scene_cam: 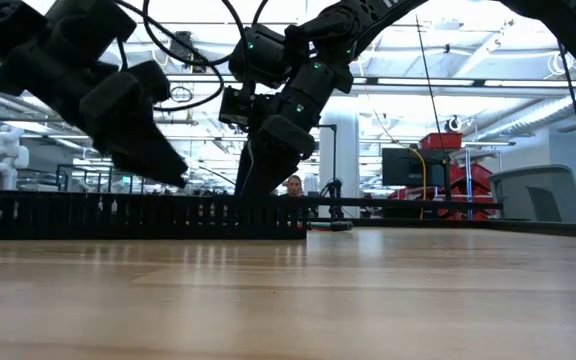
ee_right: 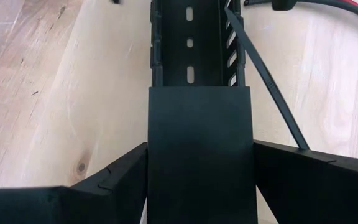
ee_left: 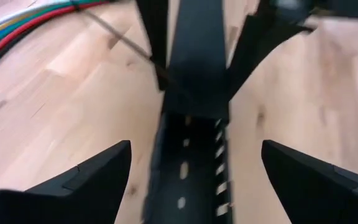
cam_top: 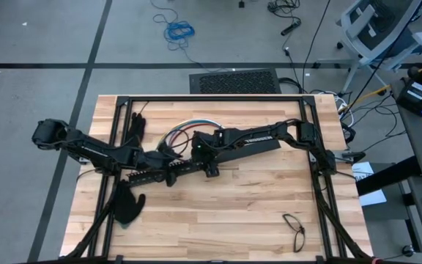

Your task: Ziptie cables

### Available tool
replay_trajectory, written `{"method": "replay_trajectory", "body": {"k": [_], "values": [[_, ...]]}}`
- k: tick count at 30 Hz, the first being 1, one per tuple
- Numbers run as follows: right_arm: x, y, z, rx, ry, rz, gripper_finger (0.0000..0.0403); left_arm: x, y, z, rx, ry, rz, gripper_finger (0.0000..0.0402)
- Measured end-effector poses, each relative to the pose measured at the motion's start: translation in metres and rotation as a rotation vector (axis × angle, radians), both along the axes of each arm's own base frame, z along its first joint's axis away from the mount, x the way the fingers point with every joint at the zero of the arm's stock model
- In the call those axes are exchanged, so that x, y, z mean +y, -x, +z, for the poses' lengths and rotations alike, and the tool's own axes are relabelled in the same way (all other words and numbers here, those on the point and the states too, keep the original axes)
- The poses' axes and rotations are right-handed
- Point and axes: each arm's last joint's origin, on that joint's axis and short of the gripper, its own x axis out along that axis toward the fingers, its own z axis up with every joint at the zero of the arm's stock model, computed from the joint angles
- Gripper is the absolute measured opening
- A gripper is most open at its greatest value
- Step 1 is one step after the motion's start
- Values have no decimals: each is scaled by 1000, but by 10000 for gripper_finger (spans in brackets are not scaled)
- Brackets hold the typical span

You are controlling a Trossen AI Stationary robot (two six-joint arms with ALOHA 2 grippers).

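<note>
A long black slotted bar (cam_top: pixel 152 174) lies slantwise on the table, with a flat black cover (ee_right: pixel 199 143) over part of it. My right gripper (ee_right: pixel 197 168) comes from the right and is shut on that cover. My left gripper (ee_left: pixel 197 180) stands open above the slotted bar (ee_left: pixel 185 180), one finger on either side and clear of it, facing my right gripper (ee_left: pixel 204 50). The cables (cam_top: pixel 187 128), red, blue, white and yellow-green, lie in a loop on the wood behind the bar. One thin dark ziptie (ee_right: pixel 272 87) slants over the bar's side wall. My right gripper pinches the flat cover by its two long edges (ee_right: pixel 151 158), one finger on each side, lying across the bar. The fingers slant down from the table's right. The cover's free end (ee_right: pixel 199 92) lies over the slotted channel; whether it is lifted off, I cannot tell.
A black metal frame (cam_top: pixel 211 97) runs around the tabletop. One black glove (cam_top: pixel 136 125) lies at the far left, another (cam_top: pixel 128 205) at the near left. Eyeglasses (cam_top: pixel 294 229) rest near the front right. Bare wood (cam_top: pixel 218 213) stretches across the near half.
</note>
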Motion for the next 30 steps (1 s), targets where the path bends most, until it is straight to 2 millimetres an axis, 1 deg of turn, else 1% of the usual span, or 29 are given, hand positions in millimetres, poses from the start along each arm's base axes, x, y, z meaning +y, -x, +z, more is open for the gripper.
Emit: {"method": "replay_trajectory", "body": {"k": [5,12,14,16,19,25,30], "values": [[0,0,0,0,0,0,249,-1,-6,9,-84,18,-8,354],[0,0,0,0,0,0,249,-2,-5,7,-72,47,9,354],[0,0,0,0,0,0,249,-1,-4,6,-60,29,-2,354],[0,0,0,0,0,0,249,-1,-3,4,-22,-30,-36,354],[0,0,0,0,0,0,249,0,-4,-2,16,-81,-18,354],[0,0,0,-1,0,0,249,1,-9,-22,107,-115,-29,354],[0,0,-1,6,0,-1,249,1,-11,-27,120,-117,-29,354]]}}
